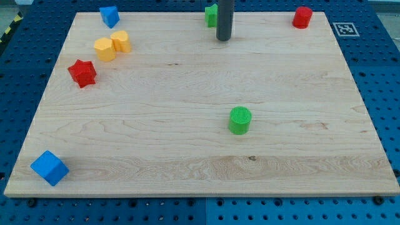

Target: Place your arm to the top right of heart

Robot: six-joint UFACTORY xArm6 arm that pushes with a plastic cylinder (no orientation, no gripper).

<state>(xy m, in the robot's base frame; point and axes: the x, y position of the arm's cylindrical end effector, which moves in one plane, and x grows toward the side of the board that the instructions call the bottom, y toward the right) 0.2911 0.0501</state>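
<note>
Well left of my tip [224, 39] lies yellow heart [120, 41].

setting reads as a robotics lab bench: a pale wooden board [187, 125] lies on a blue perforated mounting plate [381, 75] with a regular hole grid, a printed fiducial marker [344, 29] sits by the board's top right corner, and yellow-black hazard tape [9, 28] edges the top left.

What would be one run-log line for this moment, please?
my tip: view's top, just right of partly hidden green block | yellow heart-like block: upper left, touching second yellow block | tip far right of it
</note>
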